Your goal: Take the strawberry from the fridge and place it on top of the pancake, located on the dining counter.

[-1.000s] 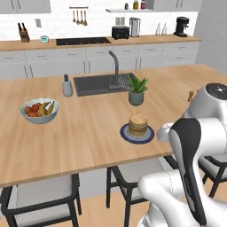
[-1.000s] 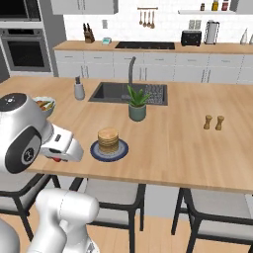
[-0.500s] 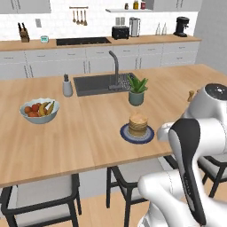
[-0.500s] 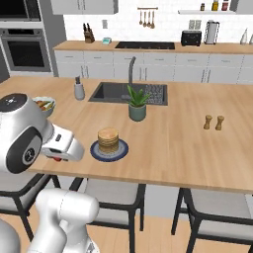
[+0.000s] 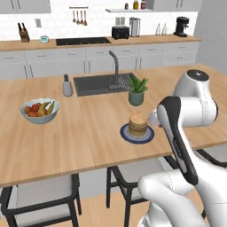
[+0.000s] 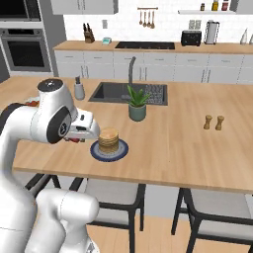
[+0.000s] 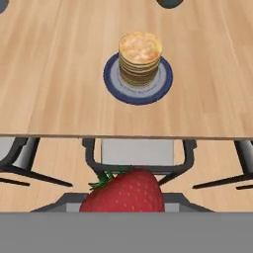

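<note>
The pancake [image 5: 138,124] sits on a plate [image 5: 127,136] near my edge of the counter [image 5: 66,142]. Behind it stands a plant [image 5: 136,90], then the sink [image 5: 95,84]. A fruit bowl [image 5: 39,110] lies far left. Chairs [image 5: 37,195] stand below.

We view the dining counter [image 5: 88,133] from two base cameras behind the arm, at 7 and 5 o'clock, both facing 12 o'clock and downward from moderate range and sharing the pancake [image 5: 138,124] [image 6: 108,140], while the hand camera looks down closely on it [image 7: 140,58].
</note>
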